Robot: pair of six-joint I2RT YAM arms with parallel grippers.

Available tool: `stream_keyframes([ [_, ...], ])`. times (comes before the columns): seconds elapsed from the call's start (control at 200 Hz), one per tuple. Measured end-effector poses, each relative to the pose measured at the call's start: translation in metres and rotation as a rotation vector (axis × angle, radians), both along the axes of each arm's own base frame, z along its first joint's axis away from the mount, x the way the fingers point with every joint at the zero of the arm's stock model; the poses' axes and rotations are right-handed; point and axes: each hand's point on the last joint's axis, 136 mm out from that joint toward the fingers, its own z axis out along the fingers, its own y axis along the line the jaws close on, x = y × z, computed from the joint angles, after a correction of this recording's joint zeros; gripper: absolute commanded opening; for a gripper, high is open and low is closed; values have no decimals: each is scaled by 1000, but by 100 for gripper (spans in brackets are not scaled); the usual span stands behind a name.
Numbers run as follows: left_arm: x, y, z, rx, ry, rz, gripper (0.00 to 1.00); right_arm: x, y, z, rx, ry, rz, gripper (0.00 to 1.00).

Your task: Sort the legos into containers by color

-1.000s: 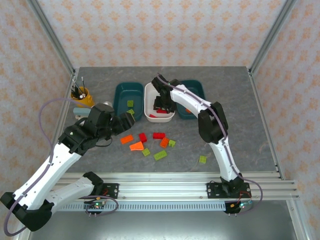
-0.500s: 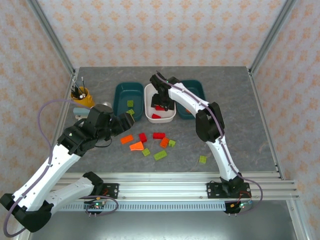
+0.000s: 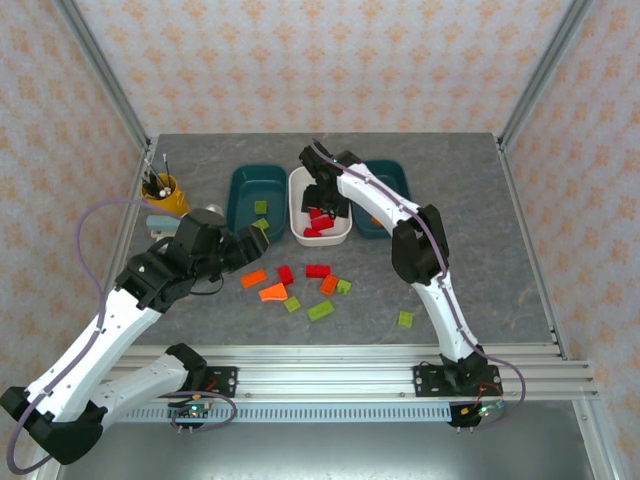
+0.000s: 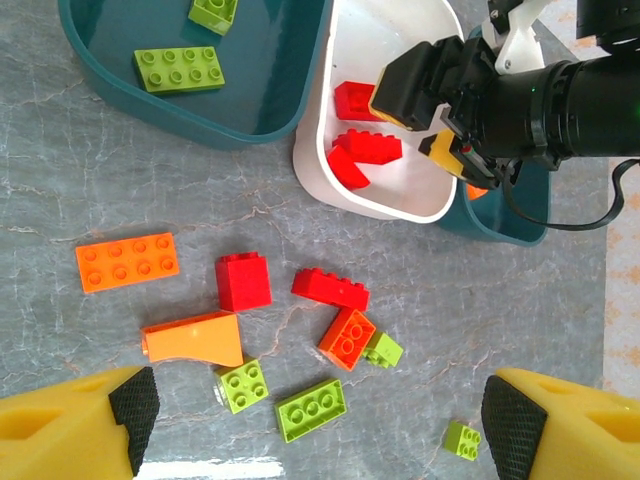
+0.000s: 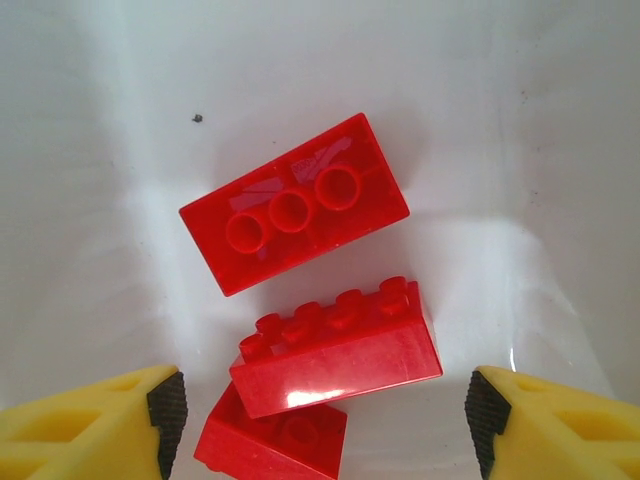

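You are hovering the right gripper [image 5: 322, 418], wide and empty, over the upper-centre white tray [image 4: 385, 35]; fetching loose legos [image 4: 330, 288] comes next.

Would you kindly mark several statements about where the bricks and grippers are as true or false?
1. The white tray holds red bricks. True.
2. The right gripper is clamped on a brick. False: its jaws stand open above the red bricks, holding nothing.
3. The teal tray left of the white one holds lime green bricks. True.
4. Every loose brick on the table is orange. False: red, orange and green ones lie there.
5. The left gripper is shut. False: it is open.
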Motion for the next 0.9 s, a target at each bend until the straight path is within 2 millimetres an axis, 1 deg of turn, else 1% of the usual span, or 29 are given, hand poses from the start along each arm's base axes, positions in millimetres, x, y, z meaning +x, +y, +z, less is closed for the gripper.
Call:
stream_keyframes([
  [0.065, -1, 0, -1, 4, 6, 0, 87, 0, 1, 4, 1, -9, 5, 70],
  [0.13, -1, 1, -3, 9, 12, 1, 87, -2, 3, 15, 8, -34, 14, 70],
  [0.2, -2, 3, -7, 24, 28, 6, 87, -7, 4, 36, 22, -82, 35, 70],
  [0.255, -3, 6, -11, 42, 44, 12, 87, -16, 6, 60, 44, -135, 64, 70],
  [0.345, -5, 10, -19, 74, 77, 21, 87, -37, 9, 107, 103, -233, 122, 70],
  [0.44, -7, 12, -28, 105, 119, 22, 87, -69, 8, 154, 188, -331, 192, 71],
  [0.51, -8, 12, -36, 128, 155, 21, 87, -93, 1, 177, 232, -381, 235, 71],
  [0.55, -8, 13, -40, 139, 172, 22, 87, -106, -4, 184, 245, -399, 256, 72],
  [0.636, -9, 15, -45, 150, 197, 28, 87, -130, -17, 190, 251, -413, 300, 72],
  [0.711, -8, 19, -48, 147, 206, 47, 87, -150, -27, 185, 233, -403, 338, 72],
  [0.786, -10, 22, -56, 145, 229, 59, 87, -168, -34, 171, 208, -371, 373, 72],
  [0.901, -19, 20, -73, 136, 289, 40, 86, -196, -50, 142, 162, -293, 399, 71],
])
